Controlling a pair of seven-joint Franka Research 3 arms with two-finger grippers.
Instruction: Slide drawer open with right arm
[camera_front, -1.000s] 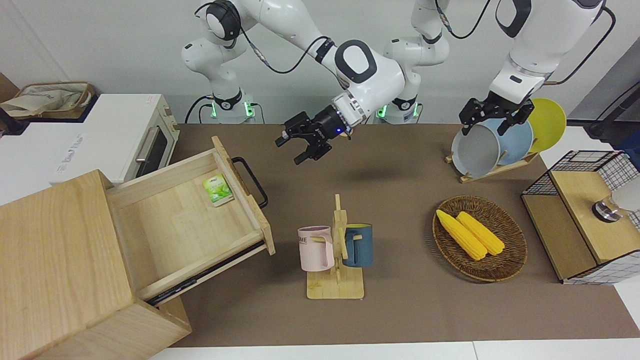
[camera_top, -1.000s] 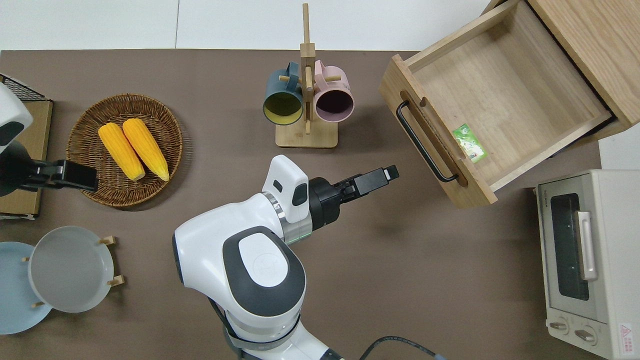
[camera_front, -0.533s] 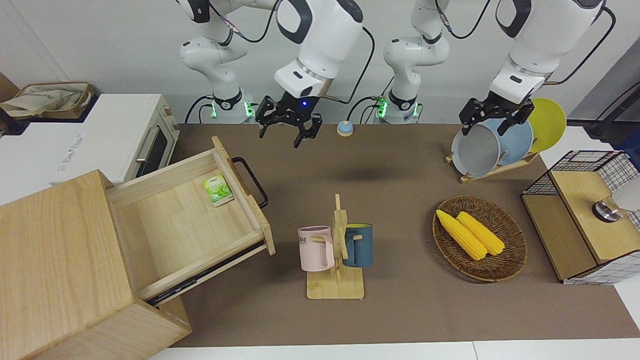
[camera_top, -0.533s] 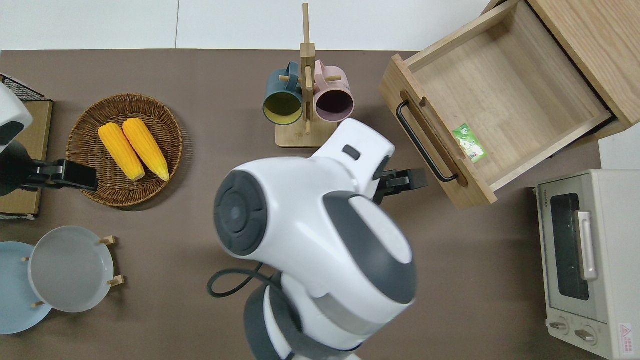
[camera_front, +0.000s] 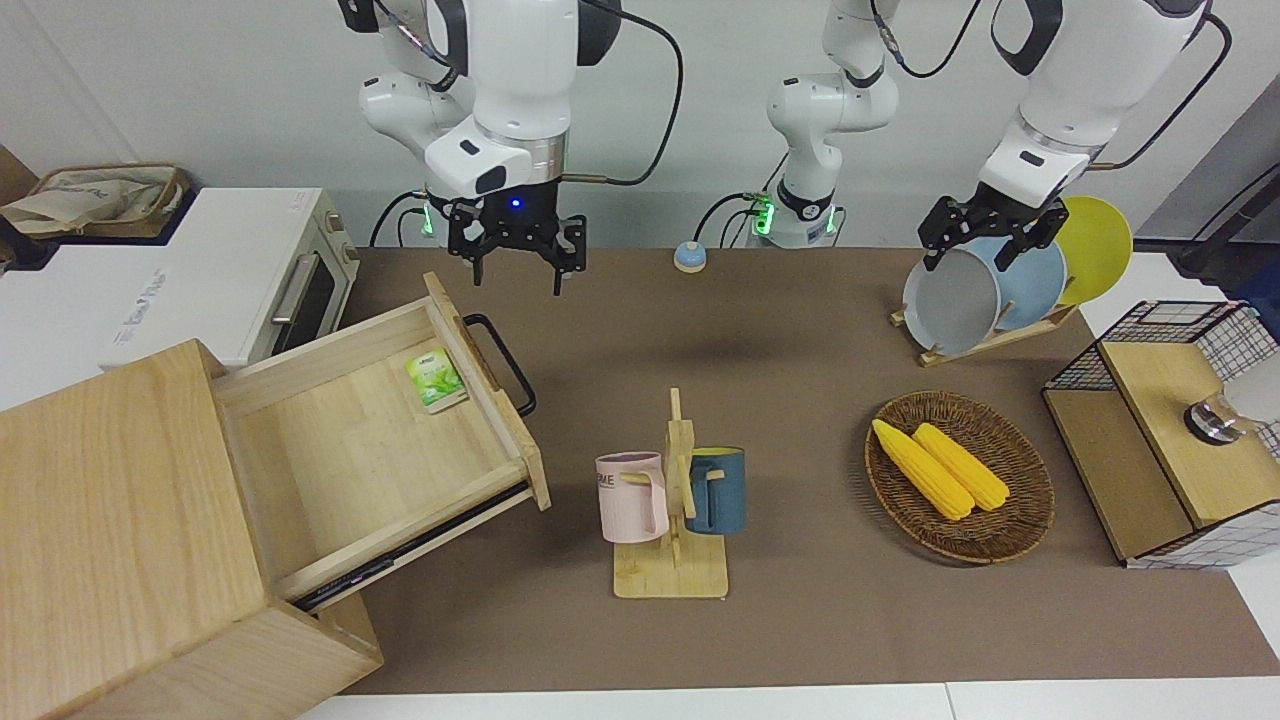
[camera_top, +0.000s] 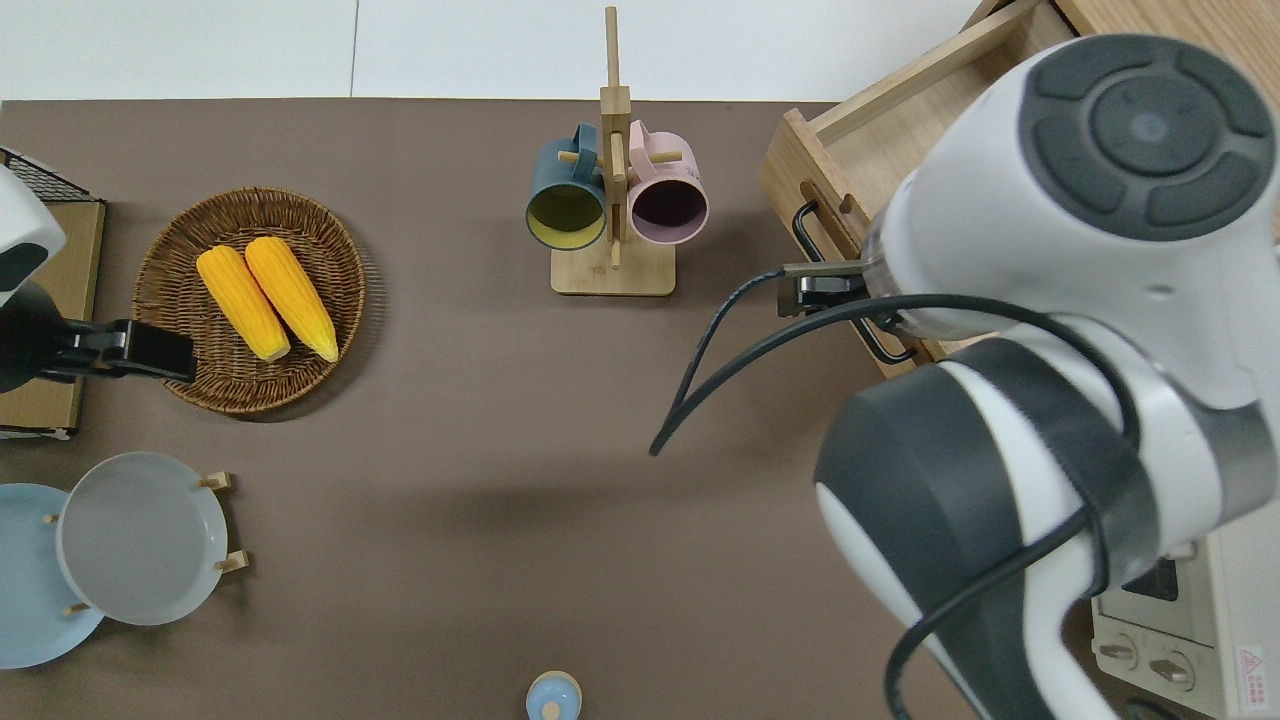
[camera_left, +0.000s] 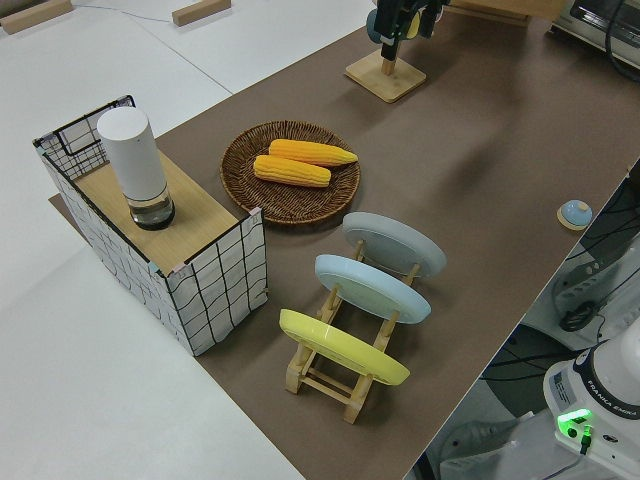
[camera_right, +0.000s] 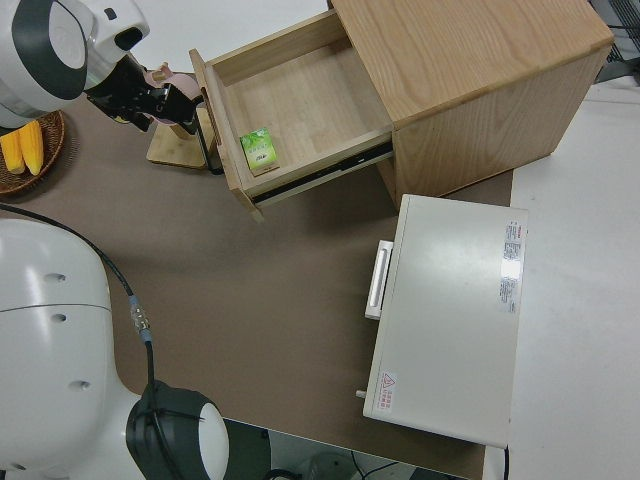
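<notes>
Overhead, drawer largely arm-hidden

Right arm is hanging up in the air, blue wrist light glowing, its claw pointing down with fingers spread wide, gripping nothing. Left arm is sitting parked.

A wooden mug stand on the brown desk carries a pink mug and a blue mug. Toward the left arm's end sits a wicker basket with two corn cobs, and a plate rack holding grey, blue and yellow plates. A white toaster oven sits near the robots, beside a big wooden box. A green packet lies flat.
</notes>
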